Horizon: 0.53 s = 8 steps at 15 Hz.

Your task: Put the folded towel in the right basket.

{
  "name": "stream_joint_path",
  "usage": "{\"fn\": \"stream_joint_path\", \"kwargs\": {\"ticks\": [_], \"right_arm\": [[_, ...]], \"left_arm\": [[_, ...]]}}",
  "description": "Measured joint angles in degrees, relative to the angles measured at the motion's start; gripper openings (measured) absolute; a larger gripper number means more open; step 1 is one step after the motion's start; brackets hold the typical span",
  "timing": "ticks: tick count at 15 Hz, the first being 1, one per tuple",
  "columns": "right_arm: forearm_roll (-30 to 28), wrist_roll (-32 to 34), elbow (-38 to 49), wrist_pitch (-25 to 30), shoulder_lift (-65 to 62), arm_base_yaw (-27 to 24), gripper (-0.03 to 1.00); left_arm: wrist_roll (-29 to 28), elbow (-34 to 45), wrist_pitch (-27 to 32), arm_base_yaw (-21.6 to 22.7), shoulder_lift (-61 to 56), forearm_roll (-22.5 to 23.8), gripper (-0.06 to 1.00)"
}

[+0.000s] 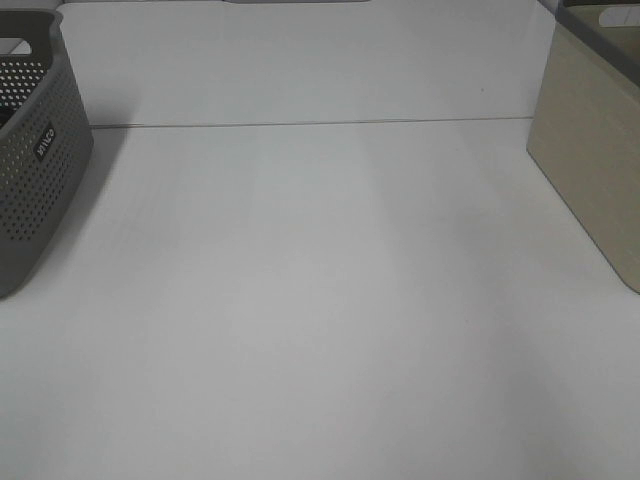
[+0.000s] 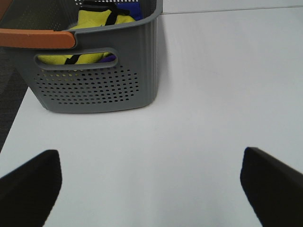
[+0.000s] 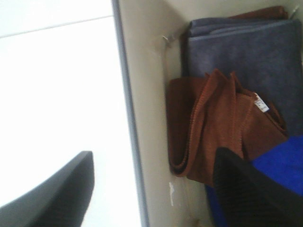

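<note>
Right wrist view: right claw (image 3: 154,187) hangs released over beige box-shaped basket (image 3: 147,94), rust-brown folded cloth towel (image 3: 213,127) lying inside beneath it; placement appears complete.

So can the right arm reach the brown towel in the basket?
Probably yes. The open right gripper hangs over the brown towel, which lies uncovered, though the basket wall sits between its fingers.

Brightly, evenly lit from above; barely shadowed on the desk (image 1: 320,300). Overexposed and smeared beside the right tool (image 3: 156,189); blurred and near-black at its close fingers (image 3: 61,189).
</note>
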Motion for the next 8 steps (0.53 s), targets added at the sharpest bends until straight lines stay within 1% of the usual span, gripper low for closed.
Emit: {"fn": "stream_joint_path", "kwargs": {"ticks": [2,4,5,8], "right_arm": [[0.92,-0.11,0.00,0.00,-1.72,2.35,0.67],[-0.23,0.23,0.00,0.11,-2.52,6.76,0.67],[-1.78,3.21,0.00,0.11,-3.38,11.12,0.67],[-3.38,5.90,0.00,0.17,-5.61,15.70,0.67]], "left_arm": [[0.00,0.00,0.00,0.00,0.00,0.00,0.97],[0.00,0.00,0.00,0.00,0.00,0.00,0.97],[0.00,0.00,0.00,0.00,0.00,0.00,0.97],[0.00,0.00,0.00,0.00,0.00,0.00,0.97]]}}
